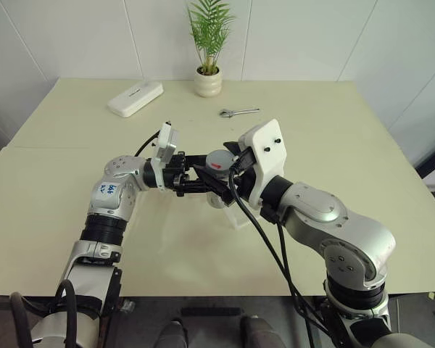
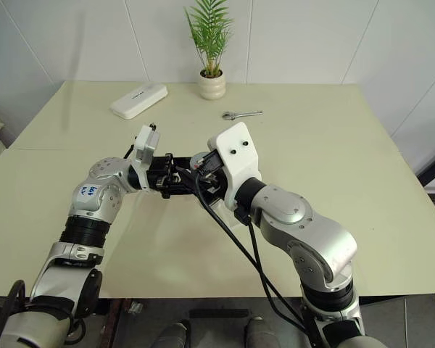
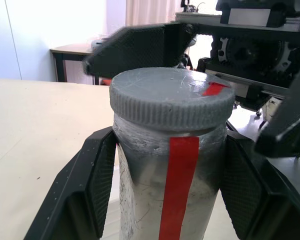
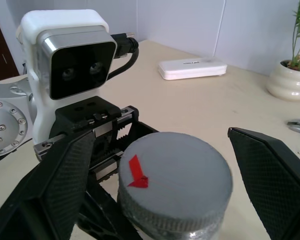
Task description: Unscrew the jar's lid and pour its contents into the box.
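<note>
A pale green table (image 1: 362, 181) stood against white walls, with much bare room on every side of the two arms. The left gripper (image 3: 162, 175) clenched the jar (image 3: 165, 200) at mid-table, upright, its red stripe running top to bottom. The grey lid (image 4: 175, 182), bearing a small red mark, was still on. The right gripper (image 4: 162, 170) flanked the lid, fingers (image 4: 270, 175) apart from its rim. Behind lay a white case (image 1: 135, 98), a potted plant (image 1: 209, 43) and a wrench (image 1: 238, 112); no writing was legible.
</note>
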Robot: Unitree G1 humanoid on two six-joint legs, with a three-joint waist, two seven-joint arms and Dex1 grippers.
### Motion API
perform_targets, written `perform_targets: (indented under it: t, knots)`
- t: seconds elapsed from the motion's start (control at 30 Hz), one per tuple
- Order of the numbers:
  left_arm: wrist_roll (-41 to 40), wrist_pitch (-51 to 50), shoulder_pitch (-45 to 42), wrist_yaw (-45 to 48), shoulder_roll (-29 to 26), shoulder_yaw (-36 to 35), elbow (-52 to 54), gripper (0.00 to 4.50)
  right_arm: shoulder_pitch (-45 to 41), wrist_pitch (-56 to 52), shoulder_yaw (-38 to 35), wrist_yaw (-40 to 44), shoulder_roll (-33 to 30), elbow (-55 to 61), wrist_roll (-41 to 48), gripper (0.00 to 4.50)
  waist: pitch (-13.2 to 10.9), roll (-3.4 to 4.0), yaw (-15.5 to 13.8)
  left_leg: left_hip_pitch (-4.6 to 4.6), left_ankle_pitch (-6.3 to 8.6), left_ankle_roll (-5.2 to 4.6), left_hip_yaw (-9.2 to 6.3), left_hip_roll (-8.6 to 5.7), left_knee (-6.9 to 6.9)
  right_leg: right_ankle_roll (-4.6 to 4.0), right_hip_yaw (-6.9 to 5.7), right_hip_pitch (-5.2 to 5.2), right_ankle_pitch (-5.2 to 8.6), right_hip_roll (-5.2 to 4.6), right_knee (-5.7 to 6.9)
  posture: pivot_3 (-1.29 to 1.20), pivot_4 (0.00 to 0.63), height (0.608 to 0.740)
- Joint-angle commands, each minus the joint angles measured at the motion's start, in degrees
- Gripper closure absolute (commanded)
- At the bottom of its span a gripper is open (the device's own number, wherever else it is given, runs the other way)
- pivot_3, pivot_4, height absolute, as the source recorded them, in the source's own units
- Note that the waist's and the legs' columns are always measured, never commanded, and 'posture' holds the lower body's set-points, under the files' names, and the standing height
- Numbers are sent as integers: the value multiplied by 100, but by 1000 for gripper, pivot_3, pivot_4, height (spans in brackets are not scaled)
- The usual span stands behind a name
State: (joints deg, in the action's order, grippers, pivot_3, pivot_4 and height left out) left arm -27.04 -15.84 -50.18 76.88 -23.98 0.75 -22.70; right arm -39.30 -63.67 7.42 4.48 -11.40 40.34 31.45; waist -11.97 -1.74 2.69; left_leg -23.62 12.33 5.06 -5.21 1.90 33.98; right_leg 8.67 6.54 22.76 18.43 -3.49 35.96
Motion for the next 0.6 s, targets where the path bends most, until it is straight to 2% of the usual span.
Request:
perform_targets:
  t: [0.03, 0.07, 0.1, 0.2, 0.6]
  knots:
    - [-91, -23, 2, -47, -35, -105, 358, 1878, -26, 195, -35, 114, 73, 150, 27, 1544, 0, 0, 13, 0, 0, 0, 0, 0, 0, 0, 0, 0, 0, 0, 0, 0, 150, 740]
    - [-92, -31, 22, -44, -40, -107, 385, 1878, -35, 198, -39, 124, 79, 145, 24, 1892, 0, 0, 25, 0, 0, 0, 0, 0, 0, 0, 0, 0, 0, 0, 0, 0, 150, 740]
    - [-91, -38, 49, -51, -47, -112, 415, 1878, -50, 231, -43, 158, 66, 153, 23, 1928, 0, 0, 35, 0, 0, 0, -1, 0, 0, 0, -1, 0, 0, 1, 0, 0, 150, 740]
    - [-102, -108, 144, -42, -93, -113, 533, 1878, -94, 322, -135, 292, 25, 124, 73, 1928, -1, 1, 52, 0, 0, 0, -2, 0, -1, 0, -1, 0, 0, 0, 1, 0, 150, 740]
    - [-163, -239, 235, 83, -175, -101, 659, 1878, -333, 571, -423, 1959, -412, 160, 1057, 1928, -3, 5, 49, 0, -1, -1, -3, 0, -1, 0, -3, -1, 0, 0, 0, 0, 150, 740]
